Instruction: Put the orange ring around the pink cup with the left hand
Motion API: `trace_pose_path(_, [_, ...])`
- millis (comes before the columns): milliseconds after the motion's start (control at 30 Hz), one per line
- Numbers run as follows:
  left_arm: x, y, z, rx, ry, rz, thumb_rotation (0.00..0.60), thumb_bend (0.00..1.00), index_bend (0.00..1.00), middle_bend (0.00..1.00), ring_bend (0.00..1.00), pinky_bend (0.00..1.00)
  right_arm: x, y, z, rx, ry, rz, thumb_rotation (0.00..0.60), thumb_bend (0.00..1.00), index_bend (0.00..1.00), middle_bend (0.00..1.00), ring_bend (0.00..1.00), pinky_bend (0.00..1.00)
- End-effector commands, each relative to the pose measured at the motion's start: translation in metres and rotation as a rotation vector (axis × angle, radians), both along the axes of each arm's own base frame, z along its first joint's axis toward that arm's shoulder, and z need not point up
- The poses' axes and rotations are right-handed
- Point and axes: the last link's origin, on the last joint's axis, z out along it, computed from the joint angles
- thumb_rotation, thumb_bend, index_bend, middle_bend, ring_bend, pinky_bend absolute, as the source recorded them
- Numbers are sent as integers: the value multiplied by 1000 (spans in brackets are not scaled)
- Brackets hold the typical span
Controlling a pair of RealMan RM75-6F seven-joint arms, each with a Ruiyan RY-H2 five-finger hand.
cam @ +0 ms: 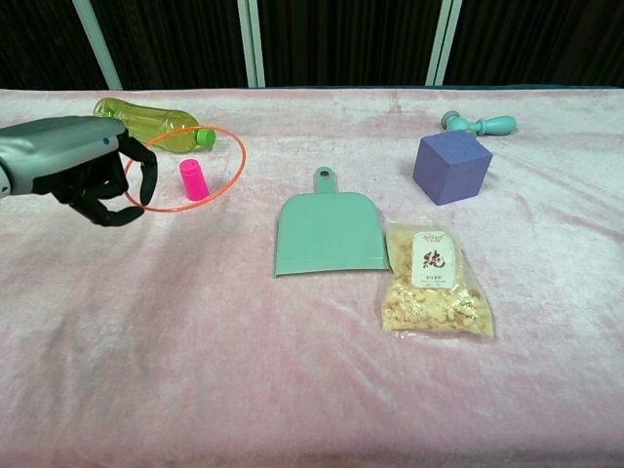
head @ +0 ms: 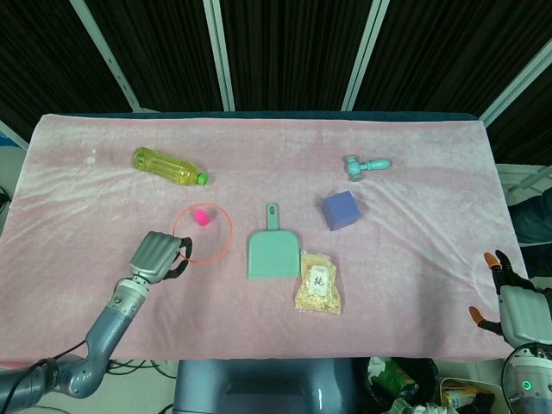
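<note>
My left hand (head: pixel 158 256) (cam: pixel 83 166) grips the thin orange ring (head: pixel 226 233) (cam: pixel 237 161) by its near-left edge and holds it above the cloth. In both views the small pink cup (head: pixel 200 216) (cam: pixel 194 180) shows inside the ring's outline; the ring looks raised over the cup rather than lying on the cloth. My right hand (head: pixel 509 297) rests off the table's right front corner, fingers apart, holding nothing.
A yellow bottle (head: pixel 169 166) lies behind the cup. A teal dustpan (head: pixel 272 251), a snack bag (head: pixel 318 281), a purple cube (head: pixel 340 210) and a teal hammer-like toy (head: pixel 366 164) sit to the right on the pink cloth (head: pixel 414 250).
</note>
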Motion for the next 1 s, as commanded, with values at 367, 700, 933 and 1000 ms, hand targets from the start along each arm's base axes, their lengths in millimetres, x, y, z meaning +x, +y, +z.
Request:
trace_pose_path(367, [8, 61, -23, 2, 38, 106, 600, 481, 691, 981, 978, 1000, -1, -1, 0, -1, -2, -7, 600, 181, 16, 23, 213, 248])
trace_pose_path(700, [1, 66, -40, -74, 63, 131, 600, 227, 425, 974, 977, 1000, -1, -1, 0, -1, -3, -10, 600, 181, 21, 23, 213, 248])
trace_pose_path(933, [3, 60, -36, -124, 51, 121, 600, 197, 393, 974, 977, 1000, -1, -1, 0, 1, -3, -12, 600, 181, 24, 23, 213, 248])
trace_pose_path(1000, [5, 58, -34, -132, 46, 116, 600, 195, 390, 974, 977, 1000, -1, -1, 0, 0, -4, -13, 600, 181, 25, 23, 213, 248])
